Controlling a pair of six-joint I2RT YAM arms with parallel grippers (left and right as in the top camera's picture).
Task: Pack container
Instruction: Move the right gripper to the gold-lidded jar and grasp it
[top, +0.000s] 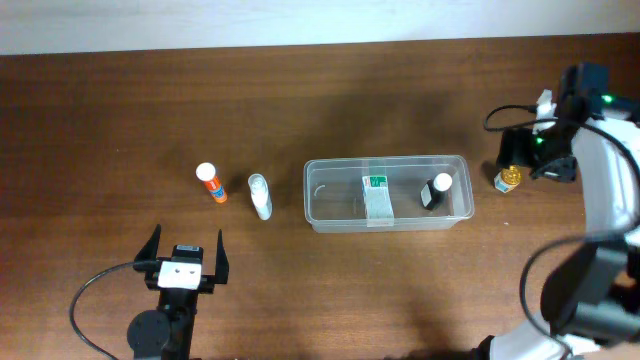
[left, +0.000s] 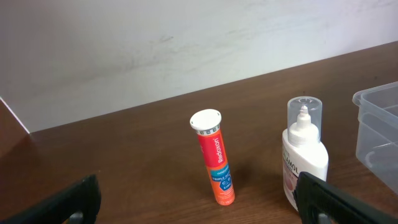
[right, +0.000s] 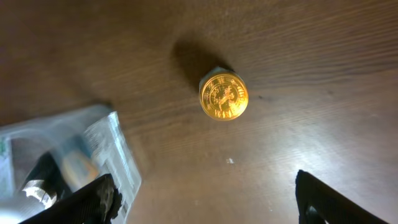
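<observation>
We see bare table (top: 300, 90) between left gripper (top: 186, 262) and orange tube (top: 211, 184), white bottle (top: 260, 196); slim gap between that pair. In container (top: 335, 200), left half free; box (top: 377, 198) mid, black bottle (top: 437, 190) right. Gold-capped jar (top: 509, 179) stands just right of container wall.

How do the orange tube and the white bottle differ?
The tube is slim, orange, with a flat white cap; the bottle is wider, white, with a clear dome cap over a nozzle. The bottle stands nearer the container than the tube. Both stand upright on the table, outside the container.
</observation>
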